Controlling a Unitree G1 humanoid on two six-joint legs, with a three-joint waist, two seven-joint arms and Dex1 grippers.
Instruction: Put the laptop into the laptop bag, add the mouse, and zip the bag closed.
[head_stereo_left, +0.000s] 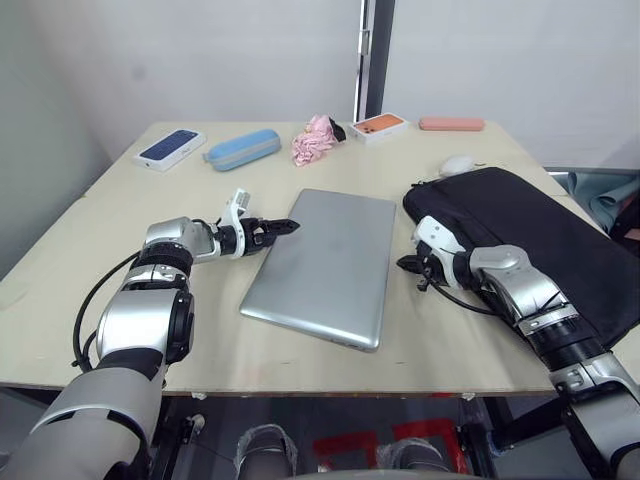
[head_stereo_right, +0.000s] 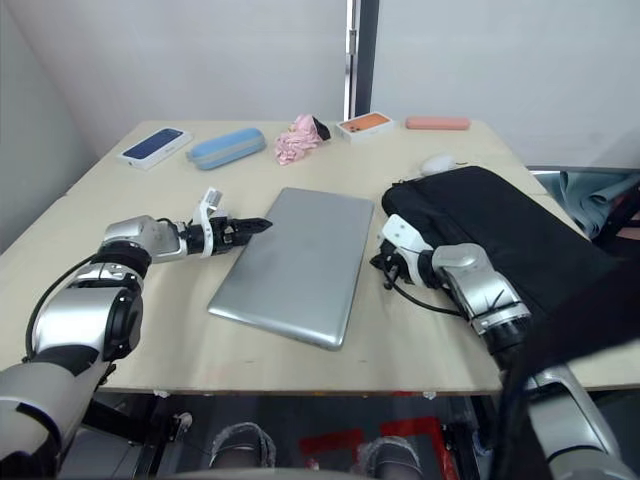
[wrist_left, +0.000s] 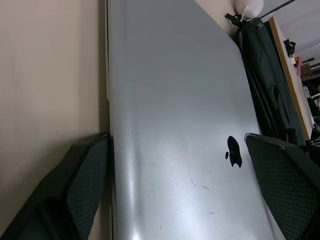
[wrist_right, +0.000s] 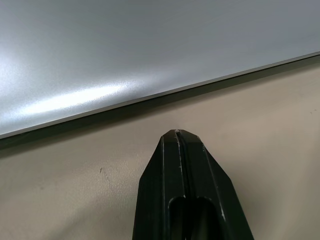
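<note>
Both arms extend forward low over the desk (head_stereo_left: 200, 330), forearms angled inward: the left gripper (head_stereo_left: 283, 229) points right with its fingers (wrist_left: 85, 185) spread apart, while the right gripper (head_stereo_left: 408, 264) points left with its fingers (wrist_right: 182, 175) pressed together.

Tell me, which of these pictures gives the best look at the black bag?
The left eye view: the laptop bag lies there almost whole on the table's right side, beside the laptop. The right eye view shows it too, partly hidden by a dark blur. The left wrist view catches a narrow strip beyond the laptop.
</note>
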